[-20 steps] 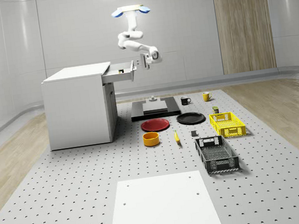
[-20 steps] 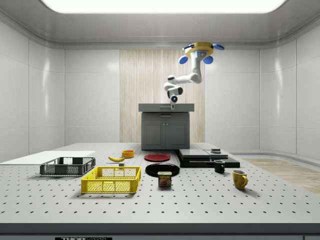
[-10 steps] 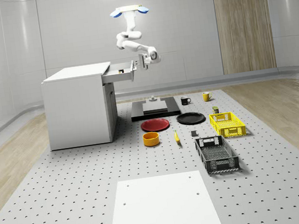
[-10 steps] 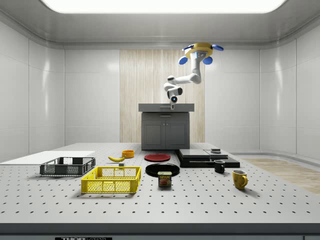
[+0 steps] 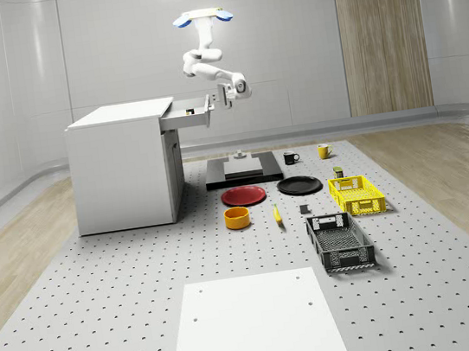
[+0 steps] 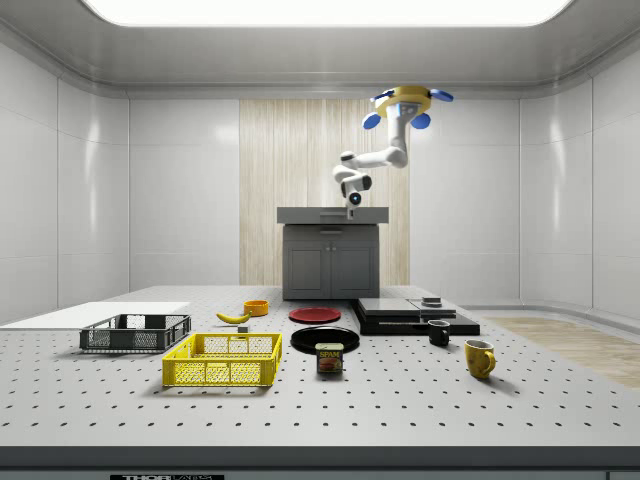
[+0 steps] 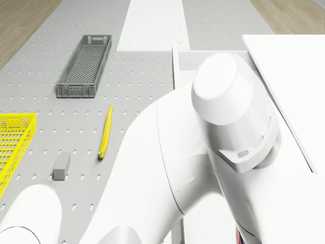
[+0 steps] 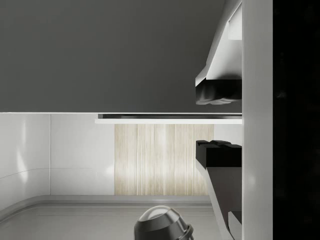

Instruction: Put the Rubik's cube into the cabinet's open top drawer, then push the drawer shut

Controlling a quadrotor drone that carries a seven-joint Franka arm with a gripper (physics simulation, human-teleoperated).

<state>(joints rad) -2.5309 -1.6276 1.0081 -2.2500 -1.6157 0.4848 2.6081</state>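
A white cabinet [image 5: 125, 166] stands toward the whole-scene view's left on a perforated grey worktop [image 5: 103, 299], and its top drawer [image 5: 188, 112] is pulled out toward the right. Just right of the drawer's front, at the same height, hangs the claw [image 5: 225, 96] on a bent white arm [image 5: 206, 64]. In the wrist view its two black fingertips [image 8: 218, 92] sit a narrow gap apart with nothing between them. The drone [image 5: 203, 16] hovers high above the drawer's front edge. The Rubik's cube cannot be made out; whether it lies in the drawer cannot be told. On the worktop right of the cabinet lie a red plate [image 5: 243, 195], an orange bowl [image 5: 237, 218], a banana [image 5: 276, 215], a black plate [image 5: 299, 186], a dark grey crate [image 5: 339, 242] and a yellow crate [image 5: 356, 194].
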